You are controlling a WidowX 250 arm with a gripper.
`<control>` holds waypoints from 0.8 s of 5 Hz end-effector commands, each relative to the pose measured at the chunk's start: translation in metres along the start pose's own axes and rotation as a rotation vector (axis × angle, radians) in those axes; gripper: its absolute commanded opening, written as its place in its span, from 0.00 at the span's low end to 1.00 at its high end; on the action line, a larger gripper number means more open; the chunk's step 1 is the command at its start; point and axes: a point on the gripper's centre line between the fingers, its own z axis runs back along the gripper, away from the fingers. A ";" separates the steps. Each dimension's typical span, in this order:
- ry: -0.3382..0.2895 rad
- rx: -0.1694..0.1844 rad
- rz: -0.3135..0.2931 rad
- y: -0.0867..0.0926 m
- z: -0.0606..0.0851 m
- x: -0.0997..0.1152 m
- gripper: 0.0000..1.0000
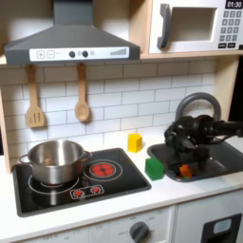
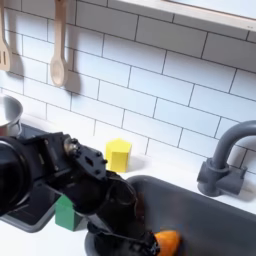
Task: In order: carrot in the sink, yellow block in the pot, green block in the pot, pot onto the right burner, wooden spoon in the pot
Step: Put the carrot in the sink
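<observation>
The orange carrot [image 1: 186, 171] [image 2: 167, 241] is low inside the dark grey sink [image 1: 216, 159] [image 2: 205, 205], right at the tips of my black gripper [image 1: 182, 163] [image 2: 140, 238]. The arm hides the fingers, so their hold is unclear. The yellow block [image 1: 136, 141] [image 2: 119, 154] sits on the counter behind the stove's right edge. The green block [image 1: 154, 168] [image 2: 66, 213] stands between stove and sink, partly behind my arm in the second exterior view. The steel pot [image 1: 52, 161] [image 2: 8, 112] rests on the left burner. The wooden spoon [image 1: 83, 95] [image 2: 58, 45] hangs on the tiled wall.
A slotted wooden spatula [image 1: 35, 100] [image 2: 5, 40] hangs left of the spoon. The right burner [image 1: 102, 169] is bare. The arched faucet [image 1: 196, 102] [image 2: 226, 158] rises behind the sink. A range hood [image 1: 66, 43] and a microwave [image 1: 195, 27] hang overhead.
</observation>
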 end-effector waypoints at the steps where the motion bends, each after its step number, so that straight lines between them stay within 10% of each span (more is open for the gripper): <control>1: 0.021 0.102 0.004 0.013 0.029 0.000 1.00; 3: 0.041 0.318 0.095 0.027 0.080 0.023 1.00; 4: 0.039 0.316 0.088 0.027 0.079 0.024 1.00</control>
